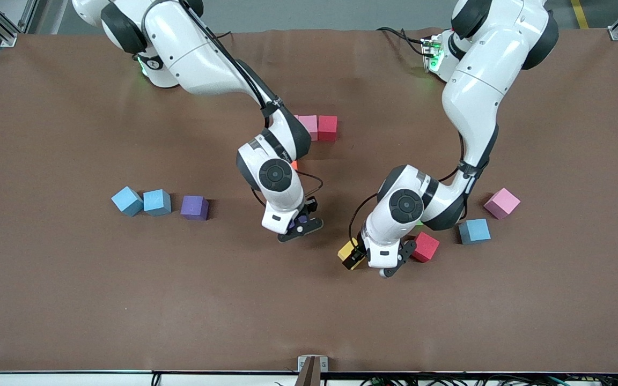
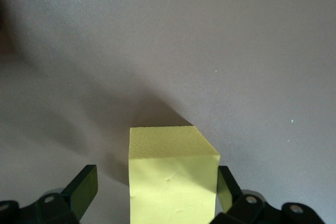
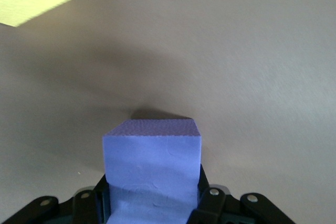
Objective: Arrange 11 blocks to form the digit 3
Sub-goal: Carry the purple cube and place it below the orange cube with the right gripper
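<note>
The right claw (image 3: 152, 203) was clenched on a purple block (image 3: 152, 166) low over the middle of the surface (image 1: 126, 300). The left claw (image 2: 157, 192) was released, its fingers (image 2: 84, 187) straddling a yellow block (image 2: 173, 182) resting on the surface. A red block (image 1: 426, 246) lay just beside the left claw. A pink block (image 1: 309, 126) and another red block (image 1: 328, 127) touched near the robots' bases.

Right arm: reaches from its base toward mid-table, wrist bent down.
Right gripper (image 1: 301, 225): low, fingers (image 3: 207, 195) clamped on a purple block (image 3: 152, 169).
Left arm: bent down.
Left gripper (image 1: 376, 257): low, jaws wide, straddling a yellow block (image 2: 173, 177).
</note>
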`<state>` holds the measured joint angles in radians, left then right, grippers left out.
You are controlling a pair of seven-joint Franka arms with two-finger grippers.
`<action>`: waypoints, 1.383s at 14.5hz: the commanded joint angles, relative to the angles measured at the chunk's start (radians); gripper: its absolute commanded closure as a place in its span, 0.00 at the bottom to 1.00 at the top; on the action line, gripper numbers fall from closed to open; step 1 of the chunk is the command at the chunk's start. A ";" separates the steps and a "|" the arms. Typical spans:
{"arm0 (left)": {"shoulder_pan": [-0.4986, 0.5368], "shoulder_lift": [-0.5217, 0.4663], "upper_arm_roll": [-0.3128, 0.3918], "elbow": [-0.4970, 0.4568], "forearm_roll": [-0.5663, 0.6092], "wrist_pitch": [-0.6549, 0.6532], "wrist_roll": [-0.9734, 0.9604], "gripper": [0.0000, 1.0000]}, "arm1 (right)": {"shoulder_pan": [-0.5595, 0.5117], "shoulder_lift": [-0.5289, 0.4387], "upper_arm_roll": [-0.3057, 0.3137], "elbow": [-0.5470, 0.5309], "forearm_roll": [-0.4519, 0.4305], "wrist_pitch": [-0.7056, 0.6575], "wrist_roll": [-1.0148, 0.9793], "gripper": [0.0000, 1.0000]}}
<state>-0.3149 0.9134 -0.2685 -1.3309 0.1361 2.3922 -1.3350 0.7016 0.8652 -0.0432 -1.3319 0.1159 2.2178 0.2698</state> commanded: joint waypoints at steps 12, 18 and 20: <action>-0.007 0.047 0.000 0.048 -0.023 0.002 0.023 0.03 | 0.044 -0.287 0.011 -0.507 0.004 0.232 0.196 0.72; -0.007 0.048 0.002 0.045 -0.021 0.002 0.025 0.09 | 0.075 -0.290 0.011 -0.524 0.004 0.232 0.261 0.72; -0.007 0.048 0.002 0.042 -0.020 0.002 0.027 0.10 | 0.075 -0.301 0.011 -0.539 0.004 0.232 0.261 0.71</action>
<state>-0.3168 0.9462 -0.2699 -1.3112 0.1354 2.3953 -1.3347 0.7725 0.6086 -0.0343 -1.8065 0.1165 2.4394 0.5112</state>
